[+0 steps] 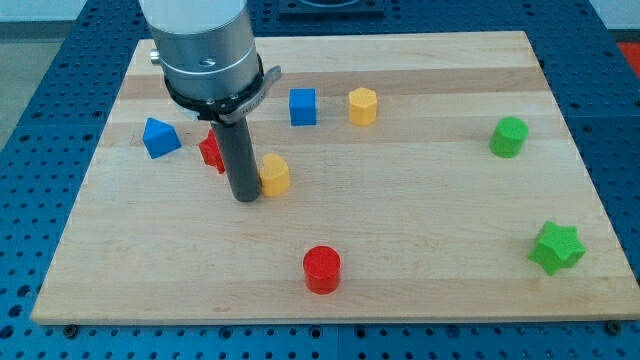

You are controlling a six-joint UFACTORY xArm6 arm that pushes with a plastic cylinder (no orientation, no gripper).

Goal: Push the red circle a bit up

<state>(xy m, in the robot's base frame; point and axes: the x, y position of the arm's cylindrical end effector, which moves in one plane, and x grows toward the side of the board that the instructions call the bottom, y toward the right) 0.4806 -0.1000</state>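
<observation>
The red circle is a short red cylinder near the view's bottom middle of the wooden board. My tip is the lower end of the dark rod and rests on the board up and to the left of the red circle, well apart from it. The tip stands right beside a yellow block, on its left. A red block is partly hidden behind the rod.
A blue block lies at the left. A blue cube and a yellow hexagon lie near the top middle. A green cylinder and a green star lie at the right.
</observation>
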